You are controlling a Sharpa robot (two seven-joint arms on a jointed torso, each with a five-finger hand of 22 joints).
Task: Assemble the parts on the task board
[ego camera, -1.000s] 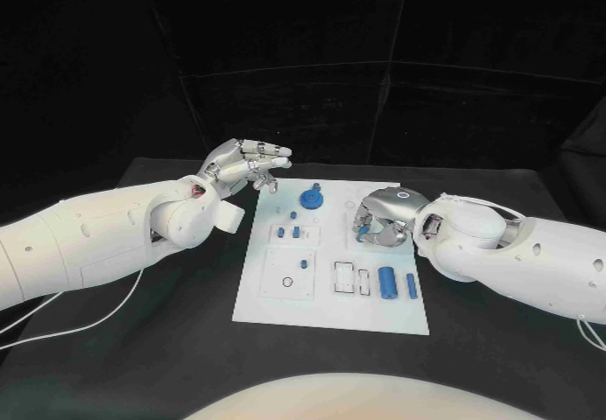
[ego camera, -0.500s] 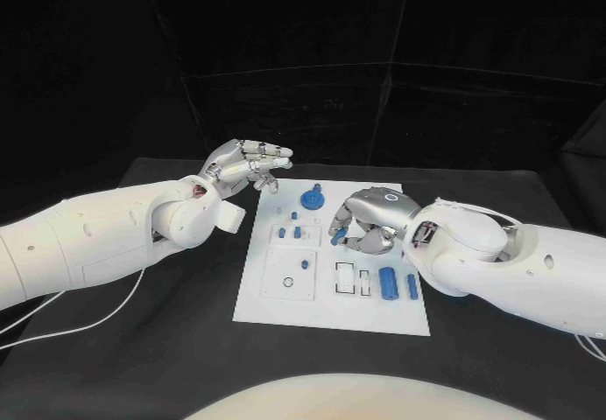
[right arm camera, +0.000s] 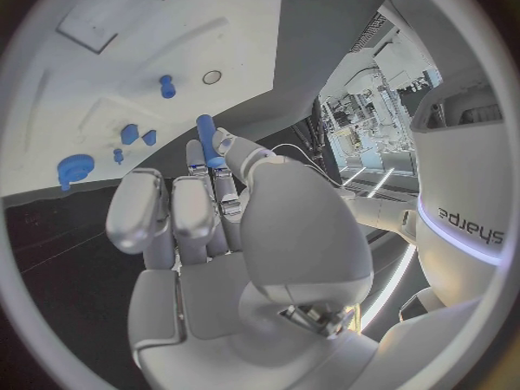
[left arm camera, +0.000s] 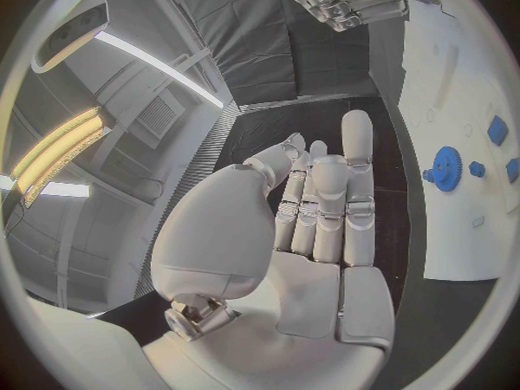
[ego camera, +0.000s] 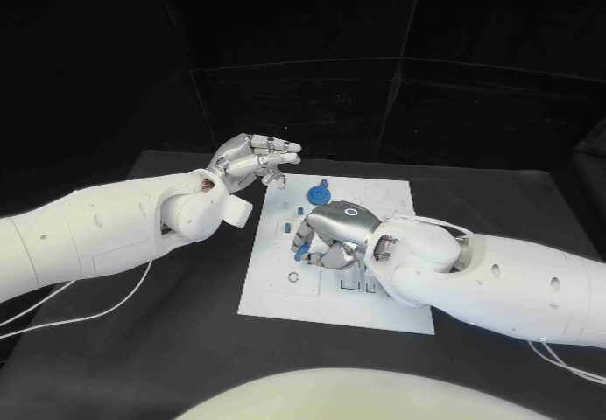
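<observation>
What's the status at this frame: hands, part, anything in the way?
Left hand open, off the task board. Right hand over the board, pinching a blue peg. Blue gear beyond it; nothing blocking.

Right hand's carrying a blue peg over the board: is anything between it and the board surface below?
Nothing visible. The right hand holds the blue peg above the task board; the board beneath shows small blue parts nearby, none directly under it. The left hand is off the board's far corner.
</observation>
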